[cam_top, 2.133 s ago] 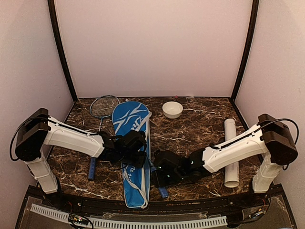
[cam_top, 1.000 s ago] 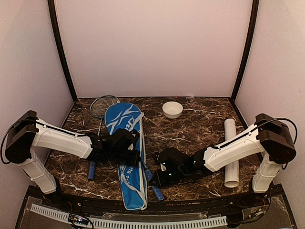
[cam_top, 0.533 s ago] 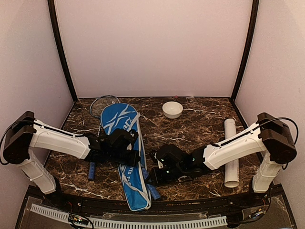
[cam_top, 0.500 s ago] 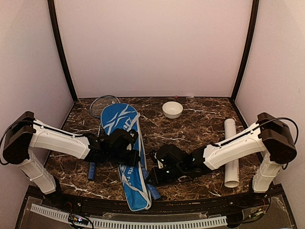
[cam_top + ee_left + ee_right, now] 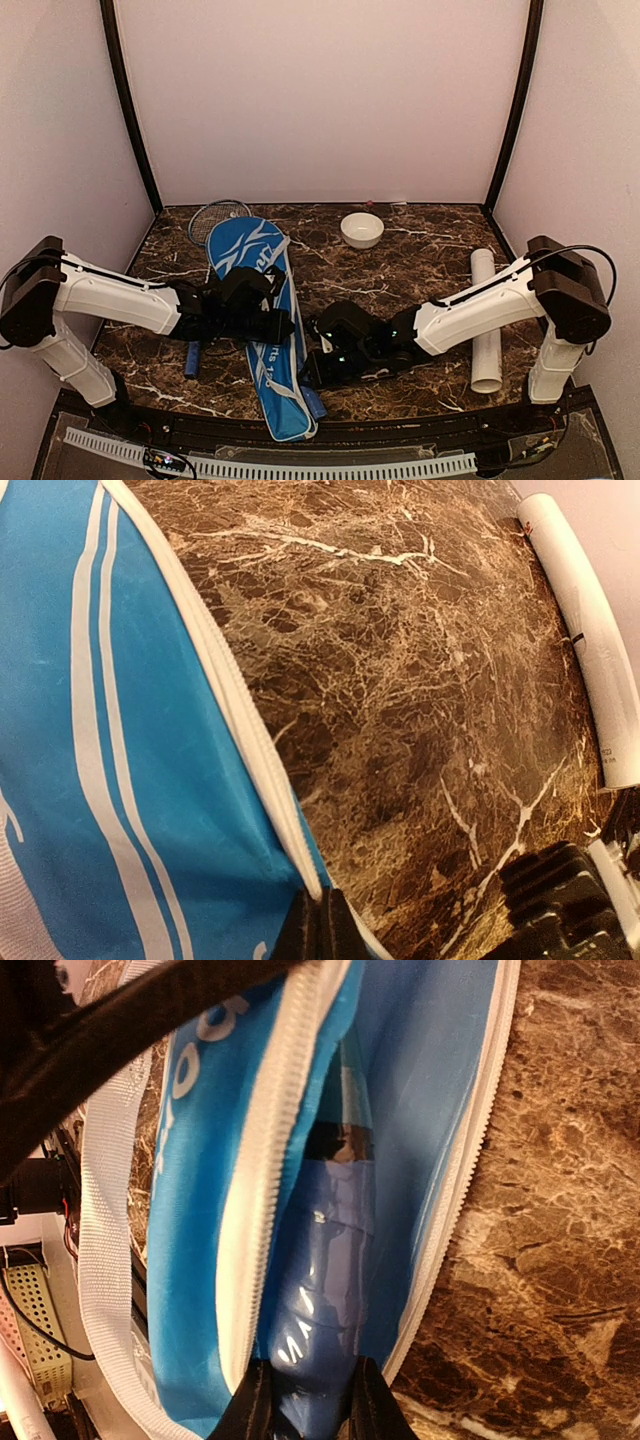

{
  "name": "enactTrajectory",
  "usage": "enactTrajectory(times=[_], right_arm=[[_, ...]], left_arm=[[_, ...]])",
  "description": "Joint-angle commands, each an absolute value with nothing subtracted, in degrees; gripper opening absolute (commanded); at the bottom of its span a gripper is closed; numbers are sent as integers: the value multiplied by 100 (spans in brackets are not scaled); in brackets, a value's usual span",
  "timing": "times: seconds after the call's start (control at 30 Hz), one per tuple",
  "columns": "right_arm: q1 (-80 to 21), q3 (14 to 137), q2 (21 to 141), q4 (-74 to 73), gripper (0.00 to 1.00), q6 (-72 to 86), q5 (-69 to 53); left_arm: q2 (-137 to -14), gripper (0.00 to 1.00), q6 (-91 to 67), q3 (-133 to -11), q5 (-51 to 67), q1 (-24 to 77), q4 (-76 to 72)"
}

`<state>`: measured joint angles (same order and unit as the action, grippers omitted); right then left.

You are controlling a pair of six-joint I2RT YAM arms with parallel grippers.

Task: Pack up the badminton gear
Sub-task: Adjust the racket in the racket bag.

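Observation:
The long blue racket cover [image 5: 252,290] lies lengthwise left of centre, its white-trimmed zip edge [image 5: 245,710] open. My left gripper [image 5: 278,322] [image 5: 322,920] is shut, pinching that zip edge. One racket's blue handle [image 5: 335,1260] lies inside the open cover, its end [image 5: 314,402] poking out near the front. My right gripper [image 5: 313,366] [image 5: 306,1400] is shut on this handle. A second racket lies left of the cover, with its head [image 5: 213,211] at the back and its handle [image 5: 192,358] nearer me. The white tube [image 5: 486,320] [image 5: 590,640] lies at the right.
A small white bowl [image 5: 361,229] stands at the back centre. Walls close in the marble table [image 5: 400,275] on three sides. The cover's white strap [image 5: 105,1290] hangs near the front edge.
The cover's top end has swung left. My right gripper has moved left with the racket handle, and my left arm has risen a little with the zip edge.

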<state>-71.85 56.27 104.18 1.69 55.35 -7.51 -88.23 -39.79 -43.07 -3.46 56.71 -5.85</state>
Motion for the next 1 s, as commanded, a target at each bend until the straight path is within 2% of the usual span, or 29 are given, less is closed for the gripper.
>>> enactTrajectory(times=[0.0,0.43,0.97], right_arm=[[-7105,5854,10468,821,2,5368,-562],[-7028,5884,10754,874,1,5458,-512],[-6979,6197,10661,1146,1,5515,-471]], left_arm=[[-8504,0,-4099,-4246,107,5722,-1000],[-8014,0,-4157,-4110,40,5722,-1049],[-8341,0,-4254,-3984,229,5722,-1267]])
